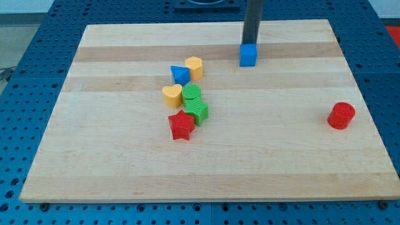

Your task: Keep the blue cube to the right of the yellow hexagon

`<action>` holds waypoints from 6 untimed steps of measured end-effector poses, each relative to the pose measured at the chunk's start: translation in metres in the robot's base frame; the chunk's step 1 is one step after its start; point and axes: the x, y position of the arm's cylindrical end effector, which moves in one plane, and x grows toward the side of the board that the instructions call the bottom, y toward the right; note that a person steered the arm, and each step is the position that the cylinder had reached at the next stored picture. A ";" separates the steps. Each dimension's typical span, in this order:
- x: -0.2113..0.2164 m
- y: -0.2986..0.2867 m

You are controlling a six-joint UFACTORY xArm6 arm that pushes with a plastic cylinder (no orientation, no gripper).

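The blue cube (pixel 248 55) lies on the wooden board (pixel 112 162) in the upper middle. My tip (pixel 251 44) stands right at the cube's top edge, touching it or nearly so. The yellow hexagon (pixel 194 67) lies to the cube's left, at the top of a cluster of blocks. The cube is well to the right of the hexagon.
A blue triangle (pixel 179 75) lies beside the hexagon. Below it are a yellow heart (pixel 172 95), two green blocks (pixel 192 94) (pixel 199 112) and a red star (pixel 181 125). A red cylinder (pixel 341 115) stands near the board's right edge.
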 end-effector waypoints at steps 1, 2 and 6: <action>0.023 -0.028; 0.008 -0.031; 0.020 0.053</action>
